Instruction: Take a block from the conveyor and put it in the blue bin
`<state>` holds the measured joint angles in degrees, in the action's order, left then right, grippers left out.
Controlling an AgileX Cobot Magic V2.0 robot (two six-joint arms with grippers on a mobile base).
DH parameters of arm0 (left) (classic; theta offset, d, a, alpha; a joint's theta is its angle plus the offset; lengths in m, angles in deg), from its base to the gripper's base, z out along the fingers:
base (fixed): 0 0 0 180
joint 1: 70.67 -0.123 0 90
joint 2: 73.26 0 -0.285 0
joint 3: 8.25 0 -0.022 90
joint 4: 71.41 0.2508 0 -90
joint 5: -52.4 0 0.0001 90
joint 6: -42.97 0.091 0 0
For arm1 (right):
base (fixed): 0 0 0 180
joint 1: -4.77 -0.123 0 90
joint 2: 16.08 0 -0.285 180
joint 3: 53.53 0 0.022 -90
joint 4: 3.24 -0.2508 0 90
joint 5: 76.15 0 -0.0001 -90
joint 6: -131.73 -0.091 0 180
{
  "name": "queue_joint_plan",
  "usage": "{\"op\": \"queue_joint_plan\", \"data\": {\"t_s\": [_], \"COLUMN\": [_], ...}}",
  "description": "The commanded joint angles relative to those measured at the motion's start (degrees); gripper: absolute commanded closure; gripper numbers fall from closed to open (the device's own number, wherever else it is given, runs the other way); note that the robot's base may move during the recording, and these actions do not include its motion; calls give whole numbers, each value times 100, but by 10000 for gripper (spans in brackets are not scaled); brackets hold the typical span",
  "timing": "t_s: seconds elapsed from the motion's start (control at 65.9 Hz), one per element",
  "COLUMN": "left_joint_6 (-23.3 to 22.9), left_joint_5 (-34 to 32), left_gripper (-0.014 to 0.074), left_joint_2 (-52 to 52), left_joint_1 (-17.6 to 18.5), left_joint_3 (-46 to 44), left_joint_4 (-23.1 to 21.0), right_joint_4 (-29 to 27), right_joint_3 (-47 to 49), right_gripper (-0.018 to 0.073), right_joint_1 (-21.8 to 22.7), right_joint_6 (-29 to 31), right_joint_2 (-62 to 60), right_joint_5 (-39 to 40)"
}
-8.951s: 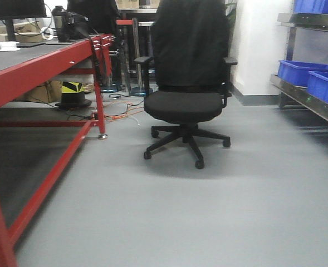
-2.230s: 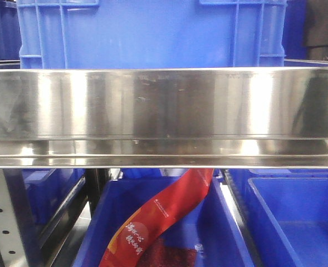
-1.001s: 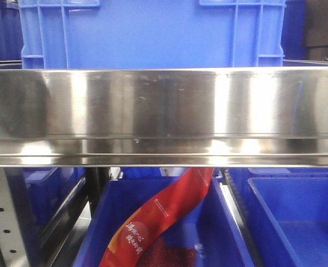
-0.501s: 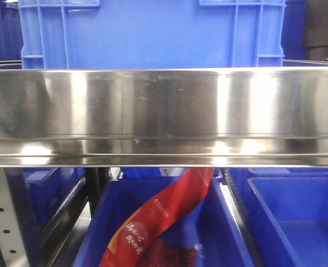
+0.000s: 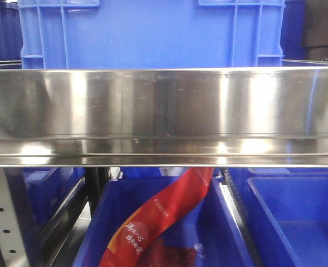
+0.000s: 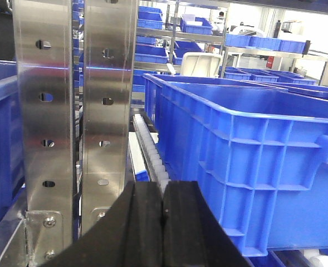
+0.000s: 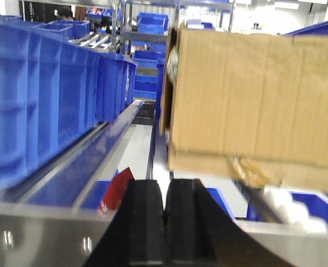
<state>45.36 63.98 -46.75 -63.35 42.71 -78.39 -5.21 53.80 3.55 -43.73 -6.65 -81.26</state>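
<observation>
My left gripper (image 6: 162,214) and right gripper (image 7: 165,214) both sit pressed closed, holding nothing. A blue bin (image 5: 152,33) rests on the steel shelf (image 5: 164,117); I see white conveyor rollers but no block. A cardboard box (image 7: 253,100) sits right.

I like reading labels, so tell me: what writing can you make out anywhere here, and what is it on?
Red packet in the lower blue bin: white Chinese-looking characters and a line of fine print, all too small and blurred to read.
Cardboard box: no readable print.
Upper blue bin, steel shelf rail: no writing visible.
</observation>
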Motion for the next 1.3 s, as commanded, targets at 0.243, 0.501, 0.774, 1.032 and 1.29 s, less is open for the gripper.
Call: {"op": "queue_joint_plan", "data": {"t_s": [0.243,0.501,0.774,1.032,1.29], "left_joint_6": [11,11,11,11,-782], "left_joint_5": [-104,-104,-104,-104,-214], "left_gripper": [707,707,707,707,706], "left_joint_2": [-26,-26,-26,-26,-254], "left_joint_1": [-32,-32,-32,-32,-220], "left_joint_3": [3,3,3,3,513], "left_joint_4": [-39,-39,-39,-39,780], "right_joint_4": [100,100,100,100,100], "right_joint_3": [-454,-454,-454,-454,-454], "right_gripper": [720,720,720,720,720], "right_joint_1": [33,33,33,33,33], "right_joint_6": [-612,-612,-612,-612,-612], "right_joint_2": [-165,-165,-165,-165,-165], "right_joint_5": [633,598,598,598,598]}}
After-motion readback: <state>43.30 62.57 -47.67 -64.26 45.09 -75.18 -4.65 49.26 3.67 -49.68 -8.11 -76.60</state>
